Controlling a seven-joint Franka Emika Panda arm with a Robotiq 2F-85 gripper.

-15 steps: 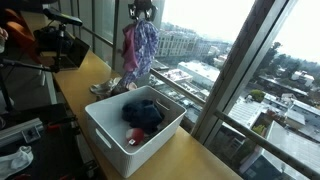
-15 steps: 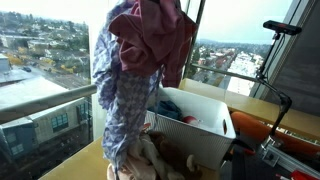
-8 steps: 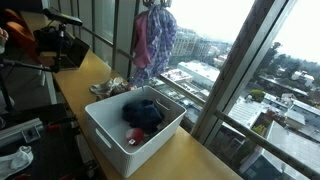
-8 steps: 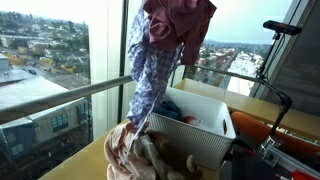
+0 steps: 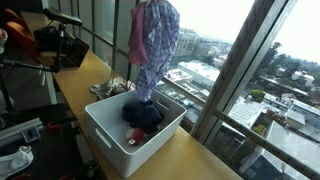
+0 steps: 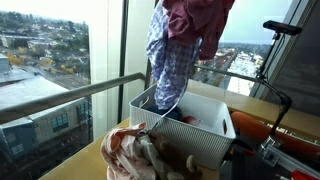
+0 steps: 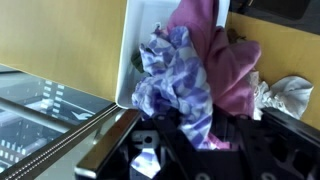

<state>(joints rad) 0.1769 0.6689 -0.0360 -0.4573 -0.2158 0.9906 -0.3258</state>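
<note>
Windowside counter (image 5: 196, 163): clothes (image 5: 153, 45) (in claw (image 7: 192, 136)) hang over bin (image 5: 110, 136) rim.

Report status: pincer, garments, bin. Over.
Pincer shut on garments, raised high. Pink and blue checked pieces hang over white bin. Bin holds dark clothes; loose heap beside it.

exterior views: opposite sides, both on white bin (image 5: 155, 148) | wrist: looks down, high above bin
</note>
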